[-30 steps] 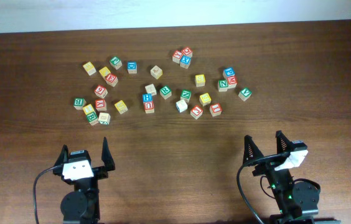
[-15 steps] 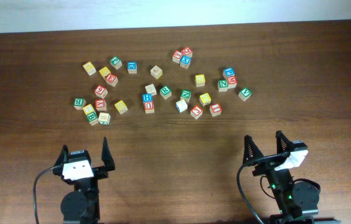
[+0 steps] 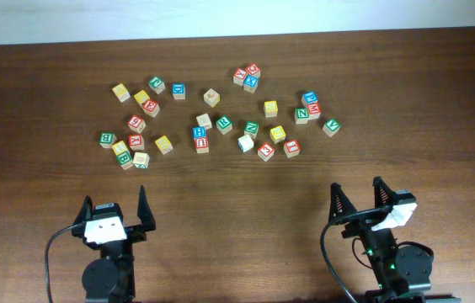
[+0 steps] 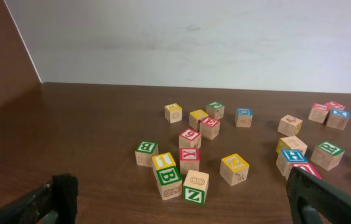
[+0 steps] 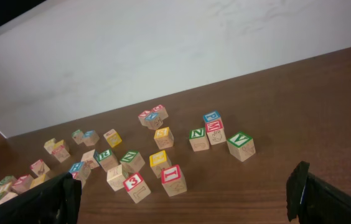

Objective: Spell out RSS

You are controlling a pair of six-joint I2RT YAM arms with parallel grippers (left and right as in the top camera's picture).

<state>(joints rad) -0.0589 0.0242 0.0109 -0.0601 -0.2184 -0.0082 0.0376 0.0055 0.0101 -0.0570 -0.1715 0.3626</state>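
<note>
**A:** Jaws, how do they stand?

**B:** Both pairs are spread wide and hold nothing: left gripper (image 3: 115,207), right gripper (image 3: 357,196), high over the table (image 3: 237,189).

**A:** And the letter blocks (image 3: 202,133)?

**B:** Scattered well ahead of both grippers, untouched. A green R block (image 3: 223,125) lies ahead, between the two. I cannot make out any S.

Right wrist view: the wooden cube with green N (image 5: 198,138), the wooden cube with green V (image 5: 241,145), the wooden cube with red 3 (image 5: 135,187) and the wooden cube with red I (image 5: 173,180). Left wrist view: the wooden cube with green B (image 4: 168,180) and, touching it, the wooden cube with green Z (image 4: 195,188)
</note>
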